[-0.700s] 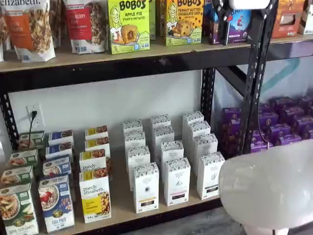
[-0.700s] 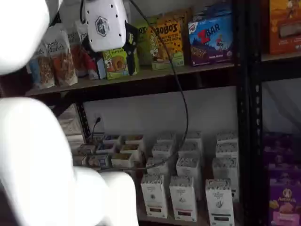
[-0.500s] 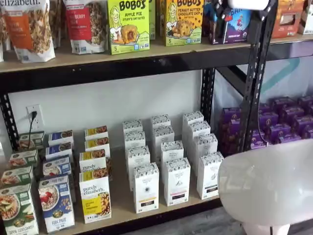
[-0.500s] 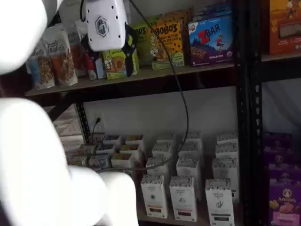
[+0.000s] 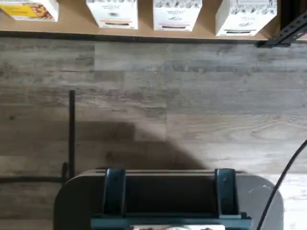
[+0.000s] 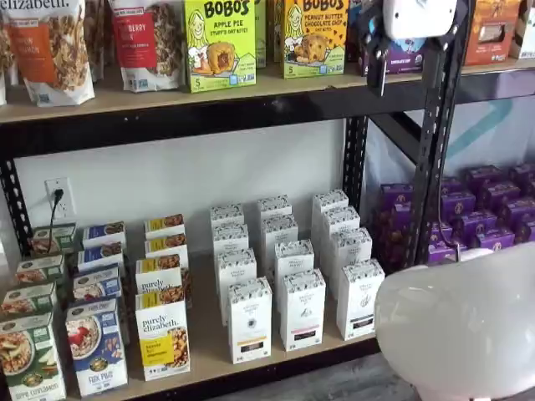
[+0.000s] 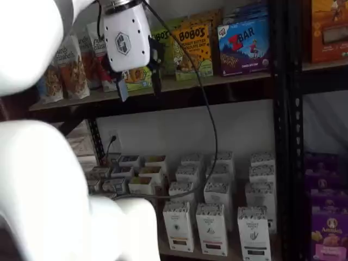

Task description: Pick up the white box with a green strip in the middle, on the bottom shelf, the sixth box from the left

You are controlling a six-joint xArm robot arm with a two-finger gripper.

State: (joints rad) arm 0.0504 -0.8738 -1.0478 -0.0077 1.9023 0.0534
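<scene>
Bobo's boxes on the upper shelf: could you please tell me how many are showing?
At least 3: a green apple pie box stands left of a yellow peanut butter box, fronts facing out; another green one shows behind them.

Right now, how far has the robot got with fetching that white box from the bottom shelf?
Nothing looks done yet: the white box stands in the front row on the bottom shelf, untouched. In hand: the end effector hangs open and empty up by the upper shelf's snack boxes. Left: descending to the box, closing on it and lifting it out.
</scene>
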